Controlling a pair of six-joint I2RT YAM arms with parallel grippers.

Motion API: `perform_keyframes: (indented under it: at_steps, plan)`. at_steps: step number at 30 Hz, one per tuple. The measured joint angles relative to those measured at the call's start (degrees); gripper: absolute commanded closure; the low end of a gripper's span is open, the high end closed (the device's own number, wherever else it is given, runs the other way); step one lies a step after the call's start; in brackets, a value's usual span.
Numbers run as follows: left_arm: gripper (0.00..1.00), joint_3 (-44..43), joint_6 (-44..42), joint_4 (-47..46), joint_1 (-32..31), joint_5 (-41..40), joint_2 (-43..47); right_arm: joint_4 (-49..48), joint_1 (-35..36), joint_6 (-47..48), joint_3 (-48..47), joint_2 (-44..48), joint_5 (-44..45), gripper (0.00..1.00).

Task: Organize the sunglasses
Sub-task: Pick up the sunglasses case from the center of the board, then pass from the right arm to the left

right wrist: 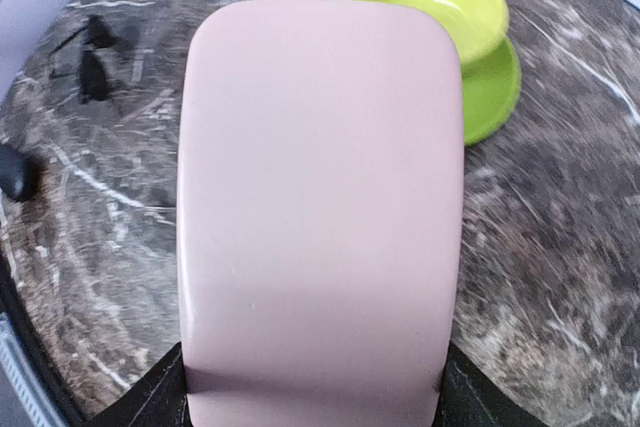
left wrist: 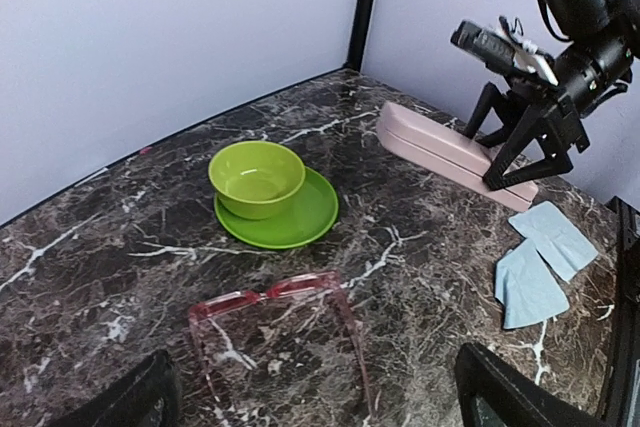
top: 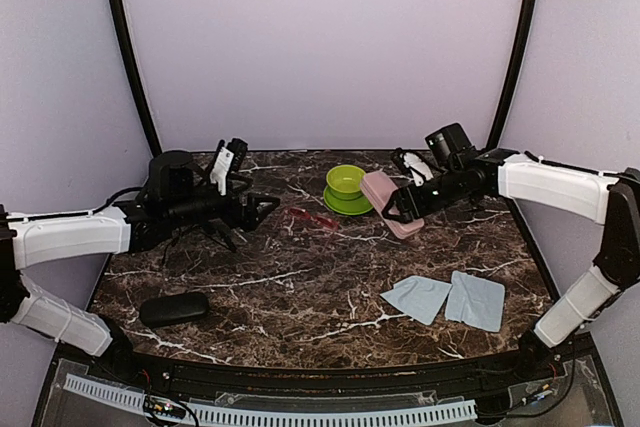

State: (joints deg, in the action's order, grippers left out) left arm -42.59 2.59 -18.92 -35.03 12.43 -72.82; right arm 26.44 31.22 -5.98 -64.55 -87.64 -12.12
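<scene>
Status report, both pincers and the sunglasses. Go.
Left pincer open, facing red sunglasses. Right pincer clamped on pink case. Black sunglasses loose on table. Nothing blocking red pair.

You are seeing the left arm (top: 70, 235) and the right arm (top: 552, 187) wearing white sleeves over black joints, with black cables trailing.

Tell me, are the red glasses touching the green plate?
Apart. The left wrist view shows the red glasses lying with a strip of bare table between them and the green plate.
</scene>
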Motion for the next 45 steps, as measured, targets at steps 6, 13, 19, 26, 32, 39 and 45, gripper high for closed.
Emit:
perform_keyframes:
  at_steps: [6, 13, 19, 26, 32, 39, 45]
  plan:
    - [0.08, -0.15, 2.05, -4.31, -2.05, 10.14, -6.23, 0.28, 4.92, 5.88, -5.33, 0.17, -11.72, 0.72]
    - [0.01, -0.17, 6.49, -11.80, -3.13, 21.27, -10.25, 1.01, 8.07, 9.57, -7.96, -1.64, -20.98, 0.76]
    - [0.01, 1.36, 12.17, -23.80, -3.15, 28.26, -13.07, 1.20, 10.54, 11.65, -9.42, -3.37, -25.53, 0.80]
    - [0.01, 1.60, 15.39, -29.86, -3.15, 32.94, -14.73, 1.57, 11.17, 13.66, -10.27, -4.57, -30.45, 0.86]
    - [0.01, 1.55, 18.40, -33.40, -3.15, 36.11, -17.31, 1.42, 11.91, 13.86, -10.27, -4.72, -33.18, 0.89]
    - [0.01, 1.38, 21.35, -37.92, -3.15, 38.58, -18.38, 0.39, 12.63, 13.75, -10.27, -4.72, -34.95, 0.90]
    - [0.09, 0.96, 22.91, -39.93, -3.61, 39.65, -19.65, -0.35, 12.92, 13.46, -10.32, -5.09, -35.78, 0.90]
